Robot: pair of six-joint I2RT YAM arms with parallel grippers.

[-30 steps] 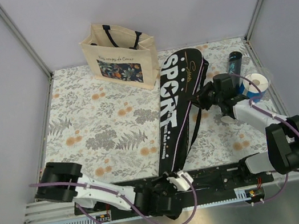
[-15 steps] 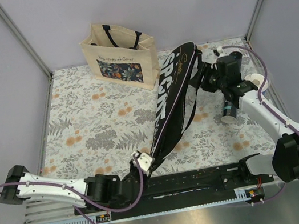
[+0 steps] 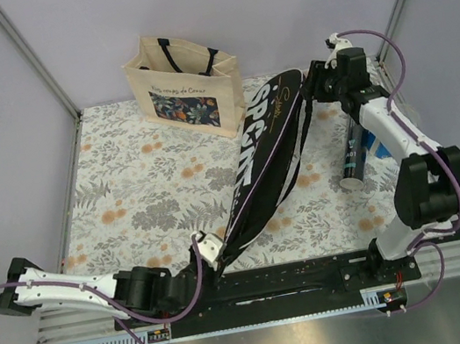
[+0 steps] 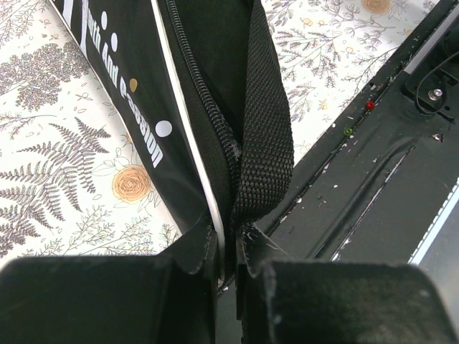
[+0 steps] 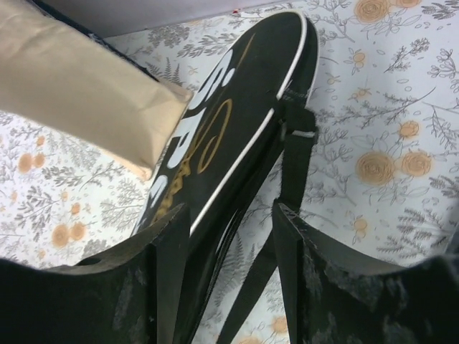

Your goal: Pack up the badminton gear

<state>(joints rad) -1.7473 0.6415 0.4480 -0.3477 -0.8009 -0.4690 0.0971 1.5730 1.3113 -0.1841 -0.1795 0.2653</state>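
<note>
While cover (image 3: 268, 161) tilts beside tote bag (image 3: 184, 86), black tube (image 3: 353, 157) right

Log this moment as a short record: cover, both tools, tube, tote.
cover: black, lettered SPORT, tipped up on its edge, running from near left to far right
left tool: shut on the cover's narrow near end
right tool: open at the cover's wide far end; the cover's edge and strap show in the gap, contact unclear
tube: lying on the table, right of the cover
tote: upright at the far edge, left of the cover's wide end
</note>
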